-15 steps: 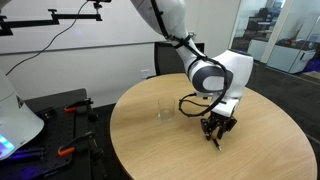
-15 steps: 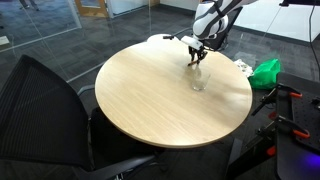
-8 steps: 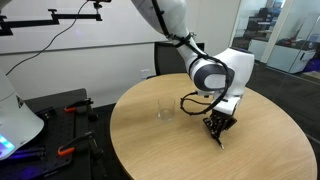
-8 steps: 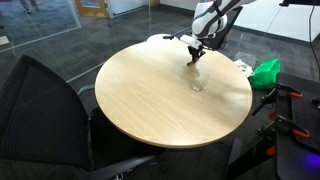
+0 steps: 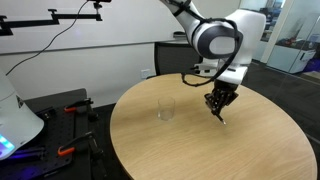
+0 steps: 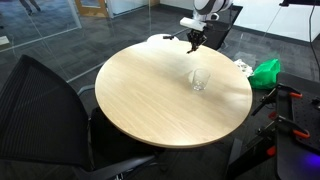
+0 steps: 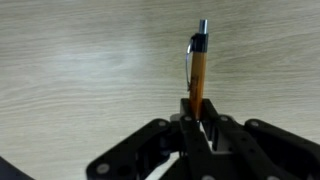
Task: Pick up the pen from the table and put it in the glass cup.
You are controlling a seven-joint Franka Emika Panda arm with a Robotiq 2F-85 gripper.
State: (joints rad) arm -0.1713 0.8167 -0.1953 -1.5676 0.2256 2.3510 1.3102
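Note:
My gripper (image 7: 197, 118) is shut on the orange pen (image 7: 198, 72), which sticks out past the fingertips with its clip and silver end showing in the wrist view. In both exterior views the gripper (image 5: 218, 103) (image 6: 194, 40) hangs above the round tan table (image 5: 250, 150) (image 6: 140, 95), lifted off the top, with the pen (image 5: 220, 115) pointing down from it. The clear glass cup (image 5: 166, 109) (image 6: 200, 79) stands upright on the table, apart from the gripper and off to one side of it.
A dark mesh office chair (image 6: 45, 110) stands at one side of the table. A green object (image 6: 266, 71) lies beyond the table's rim. A black bench with red-handled tools (image 5: 65, 125) and a white robot base (image 5: 15, 120) stand beside the table.
The gripper has risen from the tabletop with the pen held in it, moving up and a little away from the cup. The cup has not moved.

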